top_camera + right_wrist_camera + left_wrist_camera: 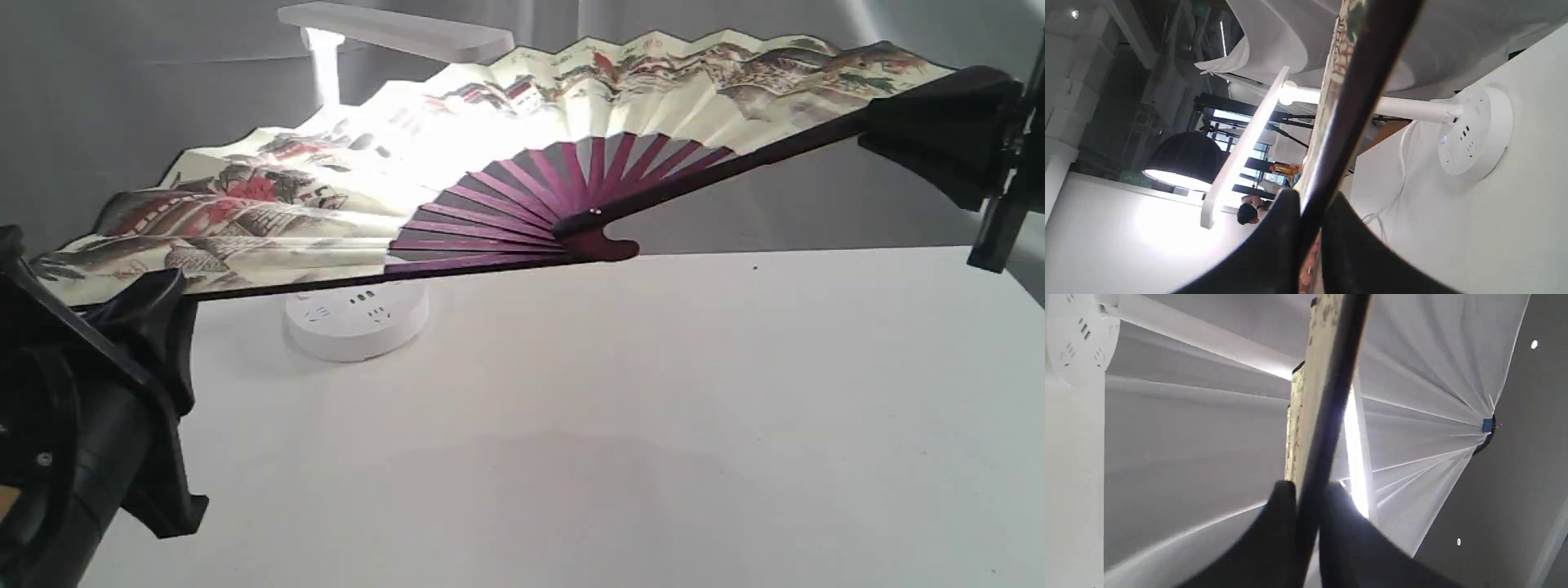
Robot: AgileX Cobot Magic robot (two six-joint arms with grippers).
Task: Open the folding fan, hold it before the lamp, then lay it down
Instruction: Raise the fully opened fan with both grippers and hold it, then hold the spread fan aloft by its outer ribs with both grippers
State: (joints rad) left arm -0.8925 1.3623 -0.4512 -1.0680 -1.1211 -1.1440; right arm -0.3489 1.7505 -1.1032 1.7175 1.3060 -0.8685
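The folding fan (522, 139) is spread wide open in the air, its painted cream leaf in front of the lit white lamp (400, 33). Lamplight glows through the leaf's middle. The pivot of its purple ribs (592, 214) hangs well above the table. My left gripper (155, 298) is shut on the fan's left guard (1327, 416) low at the left. High at the right, my right gripper (886, 126) is shut on the other guard (1359, 94). The lamp's round base (357, 320) stands under the fan; its stem (1412, 109) and glowing head (1241, 151) show in the right wrist view.
A white table (612, 425) spreads beneath the fan, bounded by a grey cloth backdrop (122, 122) behind. The lamp's white cord (1396, 179) trails off the base on the table. The right arm's dark body (1008, 163) stands at the right edge.
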